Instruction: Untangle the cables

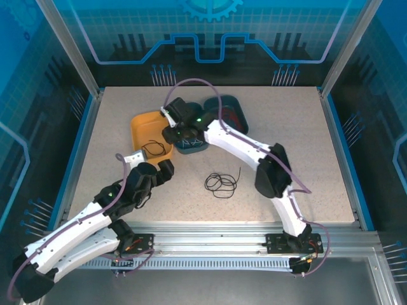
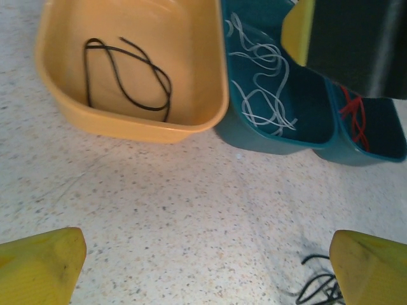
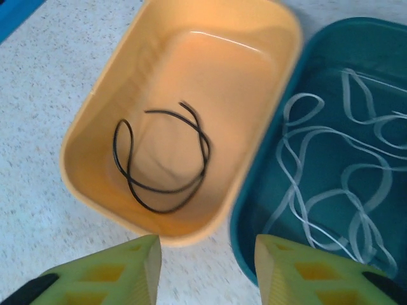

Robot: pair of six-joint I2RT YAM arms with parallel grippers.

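Observation:
One black cable (image 3: 162, 159) lies looped in the yellow bin (image 3: 89, 171). A white cable (image 3: 337, 184) lies tangled in the teal bin (image 3: 251, 210) beside it. A red cable (image 2: 355, 117) sits in a second teal bin (image 2: 381, 152) further right. Another black cable (image 1: 221, 183) lies loose on the table, its end showing beside the left gripper's right finger (image 2: 318, 289). My right gripper (image 3: 206, 260) hangs open above the gap between the yellow and teal bins, holding nothing. My left gripper (image 2: 206, 267) is wide open over bare table just in front of the bins.
The three bins (image 1: 152, 130) stand in a row at the table's middle back. The right arm (image 1: 241, 146) reaches across above them. The loose black cable lies between the two arms, with bare table (image 1: 286, 121) to the right and front.

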